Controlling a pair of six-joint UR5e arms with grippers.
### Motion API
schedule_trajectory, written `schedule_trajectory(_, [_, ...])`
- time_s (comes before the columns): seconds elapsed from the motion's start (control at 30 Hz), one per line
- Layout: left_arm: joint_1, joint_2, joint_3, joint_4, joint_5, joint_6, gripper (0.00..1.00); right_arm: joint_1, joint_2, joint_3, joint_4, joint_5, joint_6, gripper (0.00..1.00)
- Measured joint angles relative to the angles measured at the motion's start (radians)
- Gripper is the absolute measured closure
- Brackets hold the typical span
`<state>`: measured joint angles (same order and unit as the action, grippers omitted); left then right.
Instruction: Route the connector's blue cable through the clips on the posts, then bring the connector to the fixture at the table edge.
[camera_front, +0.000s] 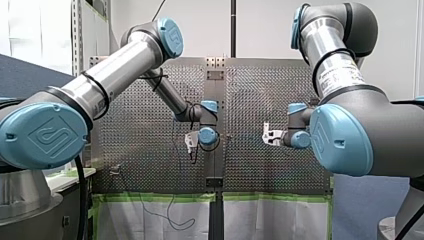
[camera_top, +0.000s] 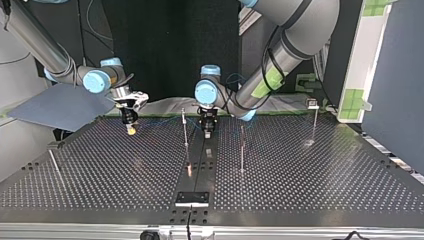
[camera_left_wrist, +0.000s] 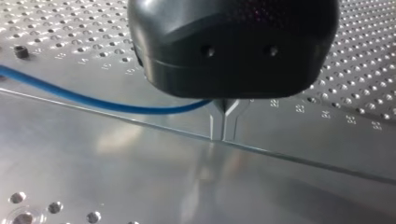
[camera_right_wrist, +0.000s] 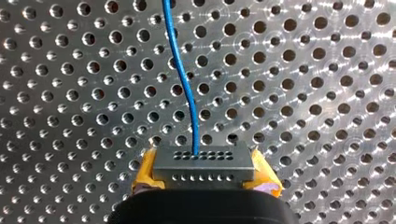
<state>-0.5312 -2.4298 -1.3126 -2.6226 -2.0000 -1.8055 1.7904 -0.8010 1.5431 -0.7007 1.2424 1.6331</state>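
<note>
In the right wrist view my right gripper (camera_right_wrist: 205, 171) is shut on the grey connector (camera_right_wrist: 203, 161), its yellow pads (camera_right_wrist: 145, 173) on both sides. The blue cable (camera_right_wrist: 186, 86) leaves the connector and runs ahead over the perforated plate. My left gripper (camera_left_wrist: 223, 133) has its metal fingers pressed together just above the table's smooth centre strip, and the blue cable (camera_left_wrist: 93, 103) ends between them. In the top view my right gripper (camera_top: 131, 128) is at the far left and my left gripper (camera_top: 207, 128) at the far middle, beside a thin post (camera_top: 185, 127).
More thin posts stand on the table (camera_top: 320, 180): one near the middle (camera_top: 242, 150), one at the far right (camera_top: 315, 125), and a leaning one at the left (camera_top: 53, 161). A black fixture (camera_top: 192, 198) sits at the near edge.
</note>
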Motion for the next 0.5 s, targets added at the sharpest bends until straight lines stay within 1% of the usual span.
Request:
schedule_trajectory(0.17, [0.002, 0.0, 0.001, -0.001, 0.001, 0.0, 1.0, -0.004, 0.0, -0.007, 0.005, -0.003, 0.001, 1.0])
schedule_trajectory(0.2, [0.002, 0.0, 0.001, -0.001, 0.002, 0.0, 0.96, -0.004, 0.0, -0.008, 0.006, -0.003, 0.001, 1.0])
schedule_trajectory(0.23, [0.002, 0.0, 0.002, -0.001, 0.004, 0.0, 0.96, -0.004, 0.0, -0.009, 0.006, -0.004, 0.001, 1.0])
schedule_trajectory(0.27, [0.003, 0.0, 0.002, 0.0, 0.007, 0.0, 0.83, -0.004, 0.0, -0.01, 0.006, -0.004, 0.001, 1.0])
schedule_trajectory(0.3, [0.004, 0.0, 0.002, 0.0, 0.011, 0.0, 0.53, -0.004, 0.0, -0.01, 0.007, -0.004, 0.001, 1.0])
schedule_trajectory(0.33, [0.004, 0.0, 0.002, 0.001, 0.015, 0.001, 0.53, -0.004, 0.0, -0.011, 0.007, -0.004, 0.001, 1.0])
schedule_trajectory(0.37, [0.004, 0.0, 0.002, 0.001, 0.019, 0.003, 0.38, -0.003, 0.0, -0.011, 0.007, -0.004, 0.001, 1.0])
schedule_trajectory(0.4, [0.004, 0.0, 0.002, 0.002, 0.022, 0.006, 0.29, -0.003, 0.0, -0.011, 0.008, -0.004, 0.0, 1.0])
schedule_trajectory(0.5, [0.003, 0.001, 0.002, 0.001, 0.018, 0.024, 0.32, -0.003, 0.0, -0.011, 0.01, -0.004, -0.001, 1.0])
